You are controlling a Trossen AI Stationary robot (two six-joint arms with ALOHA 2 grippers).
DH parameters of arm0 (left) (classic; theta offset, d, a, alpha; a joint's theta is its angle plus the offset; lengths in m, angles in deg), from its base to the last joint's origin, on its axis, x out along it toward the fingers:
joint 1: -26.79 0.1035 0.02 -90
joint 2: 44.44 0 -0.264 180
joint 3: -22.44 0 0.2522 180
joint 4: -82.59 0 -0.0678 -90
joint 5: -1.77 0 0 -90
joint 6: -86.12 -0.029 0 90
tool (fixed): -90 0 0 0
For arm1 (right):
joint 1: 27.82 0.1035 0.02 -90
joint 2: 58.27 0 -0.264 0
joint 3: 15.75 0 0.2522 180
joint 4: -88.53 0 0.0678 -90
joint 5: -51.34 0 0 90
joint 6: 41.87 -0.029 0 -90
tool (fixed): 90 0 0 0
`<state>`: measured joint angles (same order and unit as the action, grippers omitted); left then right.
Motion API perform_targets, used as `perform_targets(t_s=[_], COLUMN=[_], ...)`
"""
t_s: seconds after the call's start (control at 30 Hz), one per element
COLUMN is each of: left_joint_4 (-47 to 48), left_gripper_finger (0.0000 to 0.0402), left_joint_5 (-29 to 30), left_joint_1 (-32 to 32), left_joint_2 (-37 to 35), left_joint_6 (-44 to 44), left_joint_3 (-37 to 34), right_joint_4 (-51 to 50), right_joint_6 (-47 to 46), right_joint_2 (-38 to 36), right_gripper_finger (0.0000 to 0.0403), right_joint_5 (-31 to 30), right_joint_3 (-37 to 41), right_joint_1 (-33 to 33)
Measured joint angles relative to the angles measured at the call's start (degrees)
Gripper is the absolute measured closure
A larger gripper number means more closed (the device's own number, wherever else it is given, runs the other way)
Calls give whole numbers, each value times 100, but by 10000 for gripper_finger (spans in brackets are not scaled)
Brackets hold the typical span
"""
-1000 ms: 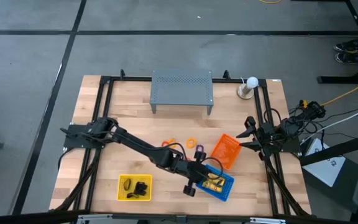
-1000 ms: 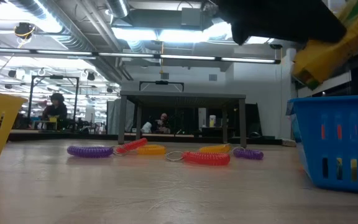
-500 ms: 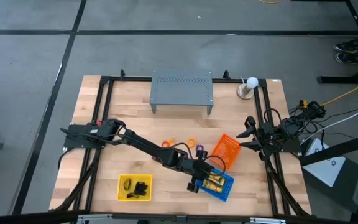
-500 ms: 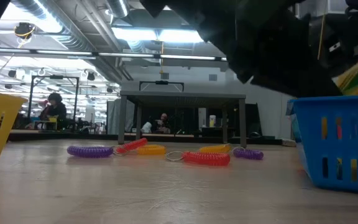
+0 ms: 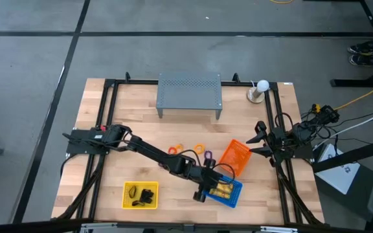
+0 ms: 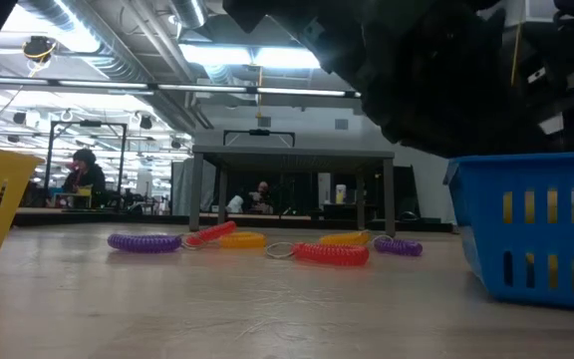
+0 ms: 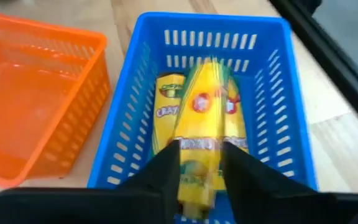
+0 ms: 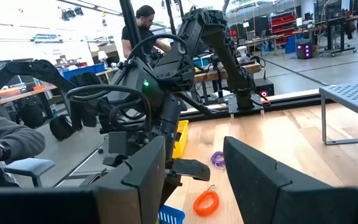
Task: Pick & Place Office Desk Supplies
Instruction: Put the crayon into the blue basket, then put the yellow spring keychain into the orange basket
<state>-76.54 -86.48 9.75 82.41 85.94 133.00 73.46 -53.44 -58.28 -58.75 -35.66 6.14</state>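
Along the near edge of the table (image 5: 109, 110): three baskets, counted left to right. Sitting at near left, yellow basket (image 5: 140, 195), holding black clips (image 5: 147, 195) and one thin yellow piece beside them; exact clip count impossible to tell. Sitting at near right, blue basket (image 7: 278, 112), holding yellow packets (image 7: 207, 118) with printed labels, at least two lying flat inside, side by side. Hovering directly over that blue basket, left gripper (image 7: 199, 168), fingers opening to let go of one more yellow packet, standing on end between them, lower end inside the basket. Seen from table height, dark arm filling the upper right above the blue basket's slotted wall.

Lying just beyond, tilted against its neighbour, orange basket (image 5: 236, 156), showing nothing inside in the left wrist view.

Lying loose on bare wood at mid-table, coiled loops (image 6: 329, 253): six counted from the low view, namely two purple, two red, two yellow-orange, grouped close, some touching. Looking like thin spiral cords, one red with a small metal ring at its end.

Standing at the far edge, grey perforated shelf (image 5: 189, 91), and a white ball on a stand (image 5: 259, 90) at far right.

Waiting at the right edge, well apart from everything, right gripper (image 8: 194, 180), fingers part open.
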Motion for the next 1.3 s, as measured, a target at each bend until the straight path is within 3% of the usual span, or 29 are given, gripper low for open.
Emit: perform_targets(t_s=[0.2, 0.37, 0.5, 0.63, 0.73, 0.83, 1.07, 1.3], left_joint_4=[-186, -165, 585, 1810, 1530, 380, -2566, -3258], left_gripper_finger=[220, 198, 202, 217, 227, 235, 239, 240], left_joint_5=[-28, 156, 549, 525, -274, -722, -481, 269], left_joint_1=[0, -13, 15, 323, 676, 921, 1187, 1126], left_joint_2=[-50, -477, -969, -1460, -1920, -2457, -3830, -4838], left_joint_6=[-131, -962, -1610, -1582, -1150, -918, -379, 93], left_joint_3=[0, 0, 4, -136, -838, -1946, -4625, -6008], right_joint_4=[0, -2, -2, 177, 569, 694, 1061, 2064], right_joint_6=[0, 0, 0, -79, -131, -123, -68, -8], right_joint_2=[0, 0, 0, 0, 0, 0, 189, 1592], right_gripper_finger=[238, 238, 238, 238, 238, 238, 238, 238], right_joint_5=[0, 22, 22, 19, 31, 195, -176, -155], right_joint_3=[0, 0, 0, 0, 0, -4, -4, 0], right_joint_1=[0, 0, 0, 0, 0, 0, -47, -709])
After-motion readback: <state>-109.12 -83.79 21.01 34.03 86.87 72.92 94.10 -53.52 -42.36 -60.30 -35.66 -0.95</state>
